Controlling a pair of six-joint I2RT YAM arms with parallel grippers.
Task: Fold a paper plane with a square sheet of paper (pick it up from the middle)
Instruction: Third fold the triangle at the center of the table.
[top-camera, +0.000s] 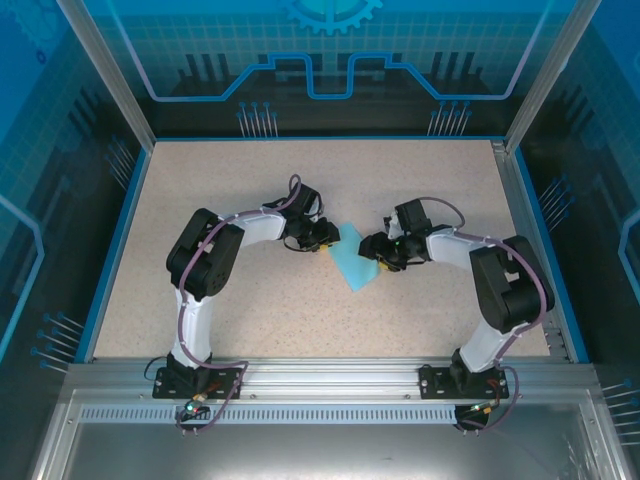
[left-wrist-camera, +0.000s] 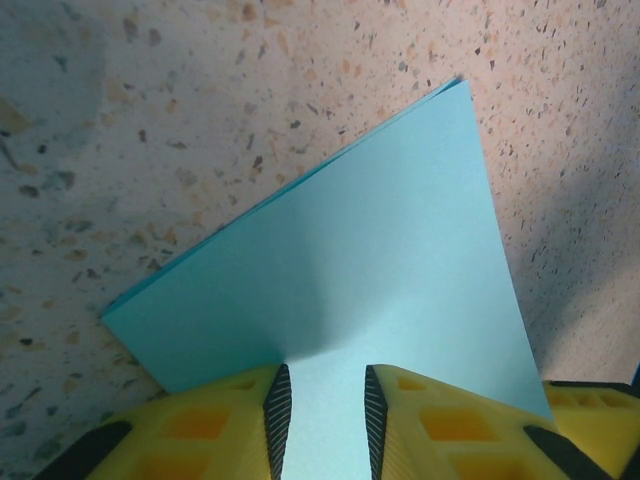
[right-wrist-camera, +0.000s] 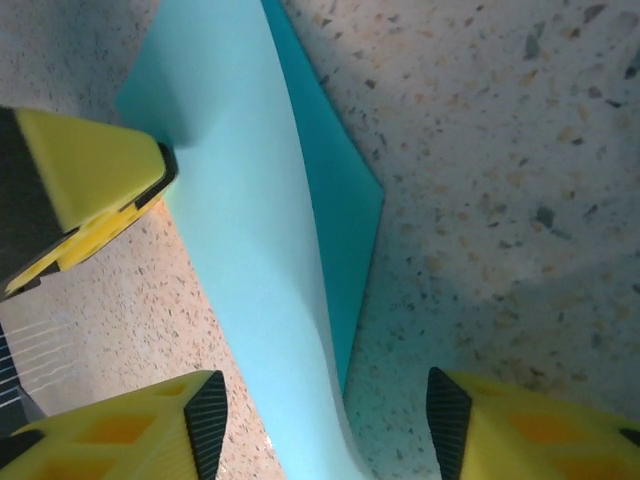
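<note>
1. From above we see the paper (top-camera: 355, 262) in the middle of the table (top-camera: 250, 320), between the two grippers. The left gripper (top-camera: 322, 236) is at its left corner and the right gripper (top-camera: 372, 250) is over its right side. From up there we cannot tell how the jaws stand.
2. The left wrist view settles that for the left gripper (left-wrist-camera: 322, 420). Its jaws are a little apart and not clamped. The fingers sit in front of the paper (left-wrist-camera: 360, 260), which shows in the gap between the pads. Two layers show at the paper's far edge, so it is folded double.
3. In the right wrist view the right gripper (right-wrist-camera: 325, 425) has its jaws wide apart and holds nothing. The paper's (right-wrist-camera: 240, 200) pale upper layer rises in a curve between them, nearer one finger than the other. A darker layer lies beneath it. A yellow finger (right-wrist-camera: 90, 170) of the left gripper touches the paper's edge.
4. Blue walls (top-camera: 320, 60) ring the speckled table, and a metal rail (top-camera: 320, 375) runs along the near edge, where the arms are bolted. From above, the gripper bodies cover the paper's left and right edges.
</note>
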